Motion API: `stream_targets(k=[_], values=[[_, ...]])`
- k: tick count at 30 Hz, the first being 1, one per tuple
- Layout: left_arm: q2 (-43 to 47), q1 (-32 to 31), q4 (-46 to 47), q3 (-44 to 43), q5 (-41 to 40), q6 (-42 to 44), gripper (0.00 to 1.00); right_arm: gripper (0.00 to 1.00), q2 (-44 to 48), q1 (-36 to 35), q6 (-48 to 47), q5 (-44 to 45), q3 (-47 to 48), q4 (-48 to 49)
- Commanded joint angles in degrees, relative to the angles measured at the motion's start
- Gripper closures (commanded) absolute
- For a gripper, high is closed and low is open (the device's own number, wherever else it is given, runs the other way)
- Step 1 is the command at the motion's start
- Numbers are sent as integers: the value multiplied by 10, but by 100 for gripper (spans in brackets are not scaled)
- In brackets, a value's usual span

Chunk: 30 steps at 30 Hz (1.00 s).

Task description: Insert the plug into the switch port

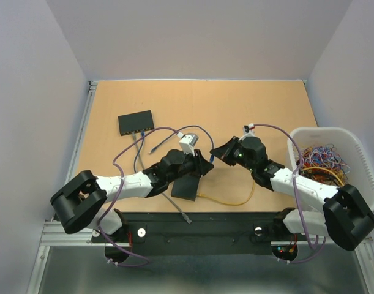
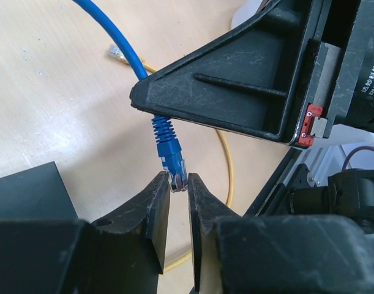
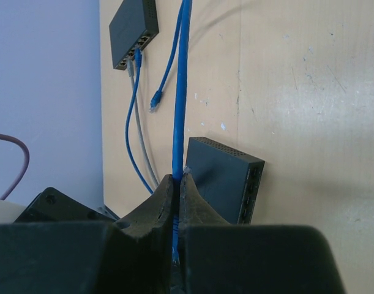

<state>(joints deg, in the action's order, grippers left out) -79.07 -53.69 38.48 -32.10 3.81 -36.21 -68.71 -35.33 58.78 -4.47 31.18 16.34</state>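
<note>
Two claws meet over the middle of the tan wooden table (image 1: 248, 110), just past the arm bases; my left claw (image 2: 179, 184) has its black fingers nipped onto the clear tip of the blue plug (image 2: 169, 147), gripping only with their very ends; my right claw (image 3: 179, 184) is clamped on the blue network cable (image 3: 180, 92) just behind the plug's ribbed boot, so the plug hangs in the air between them; below lies the near black switch box (image 3: 226, 174), flat on the table, with a thin yellow cable (image 1: 229, 201) curling beside it; at the right stands a white plastic basket (image 1: 330, 136) of coloured bands (image 1: 324, 156); farthest off, at the left, sits the far black switch box (image 1: 135, 122) with leads (image 3: 133, 92) in its ports.
</note>
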Motion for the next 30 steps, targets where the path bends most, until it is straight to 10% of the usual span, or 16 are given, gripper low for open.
stream_targets(k=[1,30], values=[[43,9,18,-33,-24,25,74,99,22,-10,5,-21,-18,22],[96,73,-10,-26,45,39,66,100,89,-58,57,20,-94,75]])
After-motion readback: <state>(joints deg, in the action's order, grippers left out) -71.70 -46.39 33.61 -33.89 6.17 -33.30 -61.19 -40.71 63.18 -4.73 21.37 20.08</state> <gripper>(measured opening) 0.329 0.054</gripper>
